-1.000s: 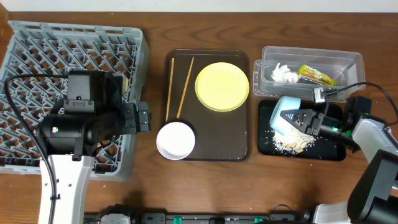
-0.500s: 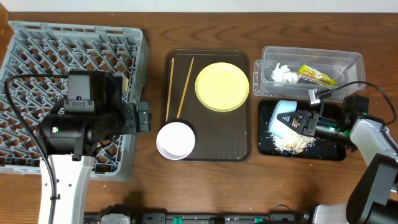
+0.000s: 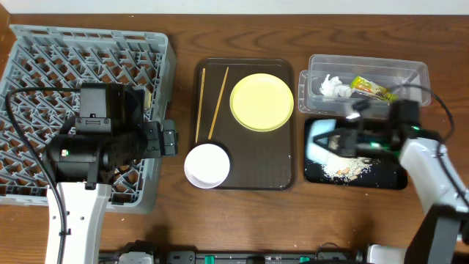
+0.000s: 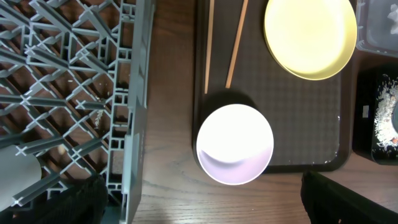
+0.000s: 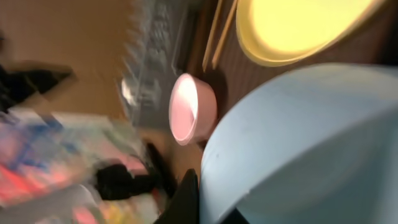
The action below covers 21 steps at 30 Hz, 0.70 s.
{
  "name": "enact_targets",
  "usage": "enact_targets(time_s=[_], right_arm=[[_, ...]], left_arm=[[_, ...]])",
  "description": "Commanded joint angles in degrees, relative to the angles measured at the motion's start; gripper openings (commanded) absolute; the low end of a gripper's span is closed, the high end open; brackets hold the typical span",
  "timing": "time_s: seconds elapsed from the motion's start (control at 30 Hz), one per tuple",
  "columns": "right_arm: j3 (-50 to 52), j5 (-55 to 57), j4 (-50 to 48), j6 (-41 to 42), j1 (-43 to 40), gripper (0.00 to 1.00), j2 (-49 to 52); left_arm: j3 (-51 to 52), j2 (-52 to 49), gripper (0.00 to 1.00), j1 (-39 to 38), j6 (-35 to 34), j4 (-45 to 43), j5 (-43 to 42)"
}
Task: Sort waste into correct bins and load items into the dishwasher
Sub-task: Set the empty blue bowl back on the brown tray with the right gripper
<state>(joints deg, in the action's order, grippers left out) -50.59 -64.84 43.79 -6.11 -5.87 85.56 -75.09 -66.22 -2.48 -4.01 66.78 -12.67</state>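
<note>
Right pincer (image 3: 346,141) grips the light blue bowl (image 3: 323,139) by its rim, tipped on its side above the black tray (image 3: 388,178) near the right edge of the table. The overhead view is smeared there, but the wrist view shows the bowl filling the frame with a dark finger (image 5: 186,200) against its edge. Whitish rice scraps (image 3: 344,171) lie scattered on the black tray below the bowl. Just behind it, at the far-right corner, the clear tub (image 3: 414,70) holds the crumpled tissue (image 3: 333,86) and the yellow-and-green wrapper (image 3: 372,89). At mid-table the dark brown tray (image 3: 253,180) carries the yellow plate (image 3: 261,102) on its far side, the two chopsticks (image 3: 212,103) lying lengthwise beside the plate, and the white-pinkish bowl (image 3: 207,165) at its near-left corner. The grey dish rack (image 3: 88,51) fills the far-left part of the table. Left pincer (image 3: 170,138) hangs over the rack's right rim with its fingers spread wide — nothing sits between them.
</note>
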Motion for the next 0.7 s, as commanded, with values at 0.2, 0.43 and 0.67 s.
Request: enact_targets(time_s=[0.2,0.43,0.67], right_arm=[[-5.6,58.8,-3.0,18.0,40.0,0.01,-1.4],[-6.0,65.5,-9.7,20.0,50.5,0.06,8.4],[-14.6,63.1,-3.3,15.4,50.3,0.58,8.1]], left_arm=[[-0.5,0.0,0.99,-0.2,0.8,0.0,0.7],[-0.5,0.0,0.99,-0.2,0.8,0.0,0.7],[-0.5,0.0,0.99,-0.2,0.8,0.0,0.7]])
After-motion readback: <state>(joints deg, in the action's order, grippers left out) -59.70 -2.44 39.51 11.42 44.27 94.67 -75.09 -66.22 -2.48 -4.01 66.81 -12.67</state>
